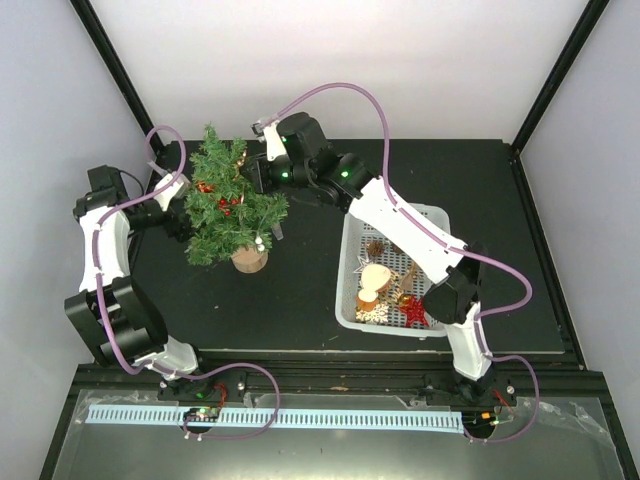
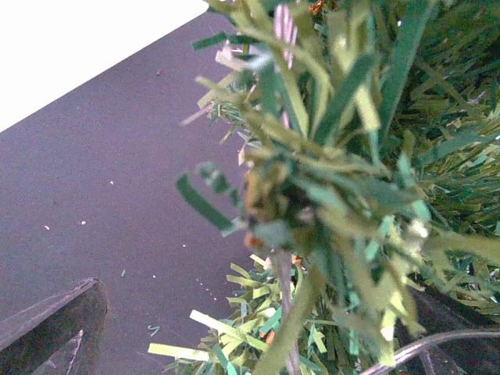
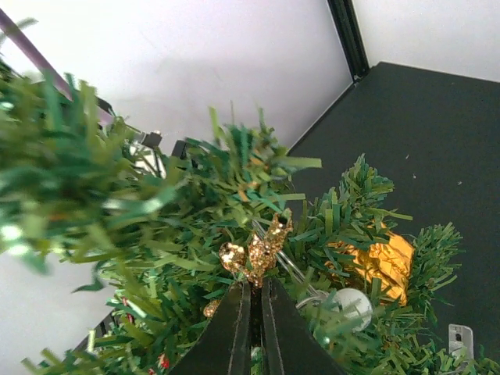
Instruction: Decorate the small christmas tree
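Tree: the small christmas tree (image 1: 225, 205) stands upright on its round base at the left of the black tabletop (image 1: 300, 300), between my two arms.
Left tool: my left tool (image 1: 178, 218) sits against the tree's left side with its jaws spread wide. Branches lie between them, and I see nothing clamped.
Right tool: my right tool (image 3: 255, 287) is in the upper branches with its fingers all but together. A gold glitter ornament (image 3: 254, 254) sits right at their tips, but I cannot tell whether it is pinched.
Nearby on the tree: a silvery ball (image 3: 349, 306) and an orange ornament (image 3: 383, 262).
Basket: the white basket (image 1: 343, 270) is well right of the tree and holds a red star (image 1: 413, 310) and a wooden slice (image 1: 373, 278).
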Tool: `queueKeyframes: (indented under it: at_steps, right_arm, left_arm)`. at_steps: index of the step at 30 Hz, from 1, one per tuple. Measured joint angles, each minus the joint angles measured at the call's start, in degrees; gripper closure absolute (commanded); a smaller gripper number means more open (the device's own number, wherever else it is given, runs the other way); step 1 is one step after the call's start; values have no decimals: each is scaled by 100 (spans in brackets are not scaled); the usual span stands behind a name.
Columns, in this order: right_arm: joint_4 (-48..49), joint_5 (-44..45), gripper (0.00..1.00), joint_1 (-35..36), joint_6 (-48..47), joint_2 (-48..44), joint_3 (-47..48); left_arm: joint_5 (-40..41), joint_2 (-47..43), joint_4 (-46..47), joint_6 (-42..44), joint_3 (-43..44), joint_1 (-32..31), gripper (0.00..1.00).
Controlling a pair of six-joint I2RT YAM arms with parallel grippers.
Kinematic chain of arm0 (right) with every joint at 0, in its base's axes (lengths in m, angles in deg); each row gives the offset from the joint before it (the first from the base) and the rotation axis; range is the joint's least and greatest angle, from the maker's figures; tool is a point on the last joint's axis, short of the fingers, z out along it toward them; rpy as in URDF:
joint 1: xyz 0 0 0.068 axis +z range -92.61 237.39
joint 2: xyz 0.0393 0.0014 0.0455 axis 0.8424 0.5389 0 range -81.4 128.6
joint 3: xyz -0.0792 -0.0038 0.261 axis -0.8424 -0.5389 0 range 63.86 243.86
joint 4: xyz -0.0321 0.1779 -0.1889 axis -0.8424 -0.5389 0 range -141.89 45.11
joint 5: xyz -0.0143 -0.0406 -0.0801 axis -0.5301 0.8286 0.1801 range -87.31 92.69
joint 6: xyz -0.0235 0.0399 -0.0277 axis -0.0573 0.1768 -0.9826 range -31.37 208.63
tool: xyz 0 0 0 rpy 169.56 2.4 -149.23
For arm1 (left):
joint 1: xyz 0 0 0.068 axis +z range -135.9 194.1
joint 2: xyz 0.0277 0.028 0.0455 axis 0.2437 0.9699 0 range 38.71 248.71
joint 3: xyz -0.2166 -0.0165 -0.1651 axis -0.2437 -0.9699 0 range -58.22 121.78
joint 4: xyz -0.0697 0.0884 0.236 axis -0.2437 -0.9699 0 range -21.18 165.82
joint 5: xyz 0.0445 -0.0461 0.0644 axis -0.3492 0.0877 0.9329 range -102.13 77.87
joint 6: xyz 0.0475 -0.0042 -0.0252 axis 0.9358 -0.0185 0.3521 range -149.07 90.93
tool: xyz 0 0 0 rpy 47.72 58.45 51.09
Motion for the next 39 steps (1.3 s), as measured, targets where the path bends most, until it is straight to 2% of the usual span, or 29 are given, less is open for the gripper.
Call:
queueKeyframes:
  at_steps: [7, 19, 23, 39]
  right_arm:
    - [0, -81, 90, 0, -4, 90, -2]
    - [55, -105, 68, 2, -59, 15, -227]
    - [50, -105, 65, 2, -105, -55, -240]
    - [7, -101, 63, 2, -111, -407, -365]
  left_arm:
    - [0, -4, 2, 0, -79, -2, 1]
    - [0, -7, 28, -9, -125, 0, 1]
    - [4, -17, 44, -20, -127, 7, 1]
    - [83, -258, 63, -133, -127, 76, 1]
